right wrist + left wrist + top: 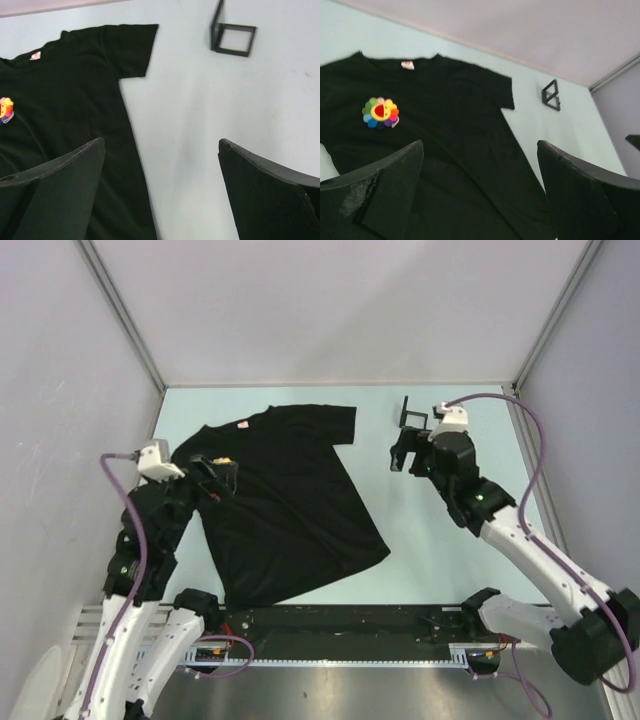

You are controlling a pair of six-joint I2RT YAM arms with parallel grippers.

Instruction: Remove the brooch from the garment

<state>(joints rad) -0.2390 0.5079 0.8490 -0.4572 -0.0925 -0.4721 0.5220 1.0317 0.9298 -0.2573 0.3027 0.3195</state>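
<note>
The garment, a black T-shirt [285, 505], lies flat on the pale green table, with a pinkish label [243, 424] at its neck. The brooch [222, 459], a small multicoloured flower with a yellow centre, sits on the shirt's chest; it shows clearly in the left wrist view [380, 112] and at the left edge of the right wrist view [6, 110]. My left gripper [220, 480] is open and empty, hovering over the shirt just near of the brooch [480, 145]. My right gripper [403, 455] is open and empty over bare table right of the shirt [161, 142].
A small black square frame [412, 418] stands on the table at the back right, just beyond my right gripper; it also shows in the left wrist view [551, 94] and the right wrist view [232, 32]. Grey walls enclose the table on three sides.
</note>
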